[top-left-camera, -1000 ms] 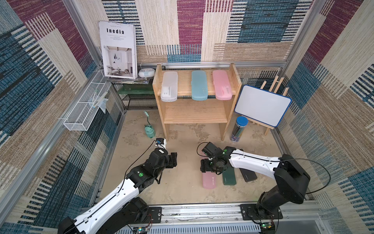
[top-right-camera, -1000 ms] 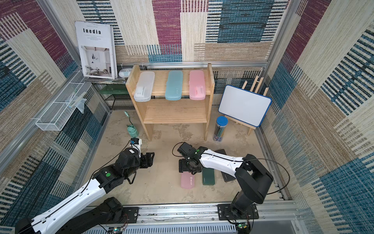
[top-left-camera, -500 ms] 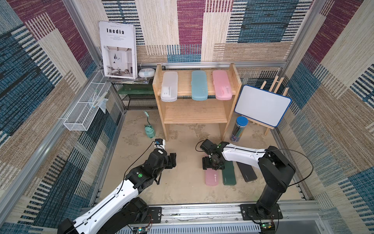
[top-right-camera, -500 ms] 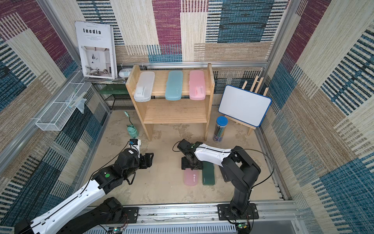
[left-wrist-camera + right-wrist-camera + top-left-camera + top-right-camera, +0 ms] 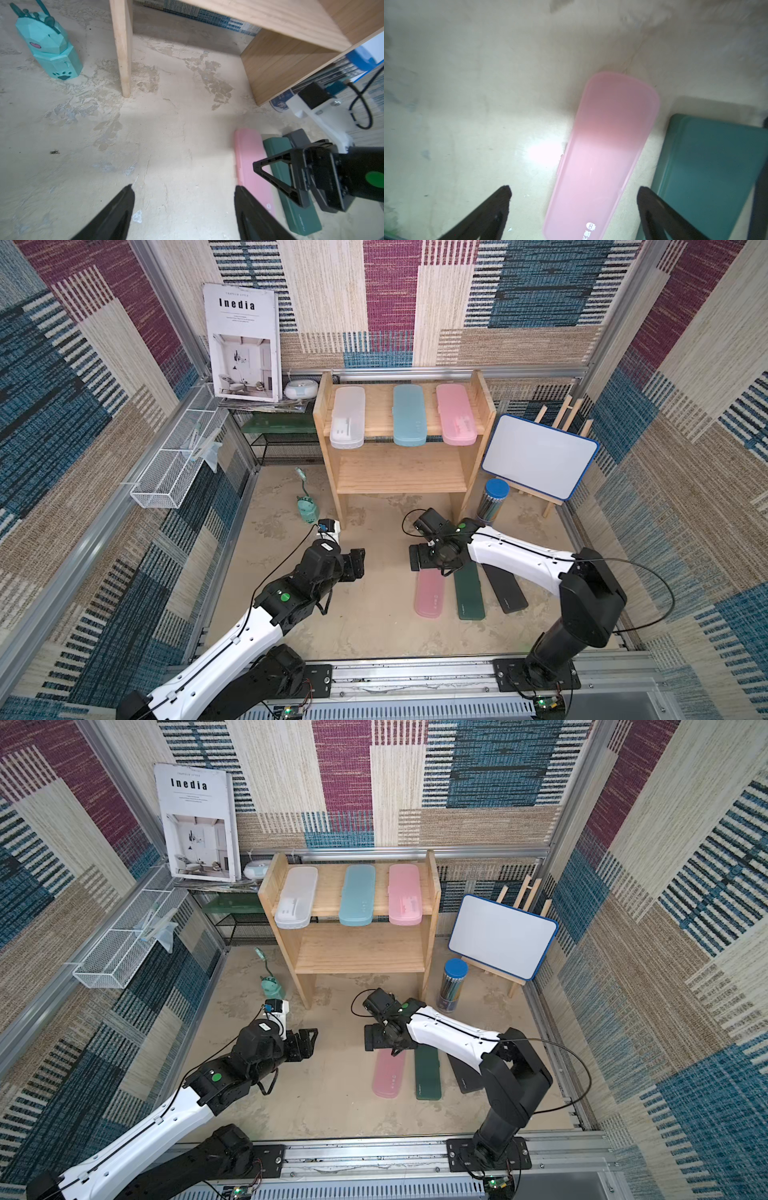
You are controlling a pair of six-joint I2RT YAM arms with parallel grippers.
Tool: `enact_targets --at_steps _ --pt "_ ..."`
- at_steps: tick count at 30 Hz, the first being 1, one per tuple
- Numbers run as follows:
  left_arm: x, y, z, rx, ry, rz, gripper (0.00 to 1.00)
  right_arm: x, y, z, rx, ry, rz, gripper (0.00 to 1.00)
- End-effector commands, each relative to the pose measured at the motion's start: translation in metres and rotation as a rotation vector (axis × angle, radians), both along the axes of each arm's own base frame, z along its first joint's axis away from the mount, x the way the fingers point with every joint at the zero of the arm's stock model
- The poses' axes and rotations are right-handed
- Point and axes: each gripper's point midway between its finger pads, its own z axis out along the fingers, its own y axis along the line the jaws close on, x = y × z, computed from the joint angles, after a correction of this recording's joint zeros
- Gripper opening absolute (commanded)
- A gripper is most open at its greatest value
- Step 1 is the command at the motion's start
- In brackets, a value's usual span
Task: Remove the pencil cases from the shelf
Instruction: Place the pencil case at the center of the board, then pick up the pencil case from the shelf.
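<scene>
Pink case (image 5: 431,595), dark green case (image 5: 470,594), black case (image 5: 505,589); mottled beige floor (image 5: 374,626)

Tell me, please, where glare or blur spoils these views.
Right wrist view: a white glare patch on the tabletop beside the pink pencil case, everything soft. Left wrist view: the left gripper is out of focus up close. Both top views: the shelf is sharp, evenly lit.

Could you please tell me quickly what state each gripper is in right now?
Left gripper: open, holding nothing.
Right gripper: open, over the pink pencil case lying flat on the tabletop, not gripping it.
</scene>
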Motion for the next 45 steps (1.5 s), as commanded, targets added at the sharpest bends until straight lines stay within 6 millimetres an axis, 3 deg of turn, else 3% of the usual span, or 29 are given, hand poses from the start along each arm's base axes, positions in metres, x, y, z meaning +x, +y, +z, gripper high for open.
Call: enact_targets --at_steps 1,6,9,12,15,18,25,33,40,45 --pt "0.002 -0.015 0.047 -0.118 -0.086 -0.068 0.81 0.009 -0.004 0.041 0.037 -0.131 0.018 0.99" --pt "0.005 -0.016 0.146 -0.289 -0.267 -0.125 0.87 0.01 -0.003 0.102 0.192 -0.316 0.044 0.99" --pt "0.007 -0.016 0.203 -0.426 -0.354 -0.161 0.89 0.01 -0.009 0.125 0.252 -0.401 0.025 0.99" --pt "0.016 -0.016 0.242 -0.599 -0.378 -0.185 0.93 0.01 -0.019 0.138 0.254 -0.449 -0.009 0.99" --pt "0.034 -0.01 0.269 -0.827 -0.387 -0.192 0.95 0.01 -0.024 0.148 0.249 -0.48 -0.004 0.99" --pt "0.057 0.002 0.28 -0.972 -0.394 -0.166 0.95 0.008 -0.024 0.152 0.254 -0.493 0.014 0.99" --pt "0.09 0.017 0.288 -1.034 -0.42 -0.096 0.96 0.005 -0.016 0.135 0.25 -0.443 0.058 0.99" --pt "0.107 0.018 0.28 -0.987 -0.389 -0.053 0.93 0.005 -0.013 0.13 0.255 -0.432 0.059 0.99" --pt "0.113 0.019 0.279 -0.947 -0.383 -0.033 0.82 0.006 -0.013 0.128 0.247 -0.427 0.056 0.99" --pt "0.12 0.015 0.275 -0.945 -0.366 -0.045 0.8 0.006 -0.012 0.124 0.24 -0.415 0.057 0.99"
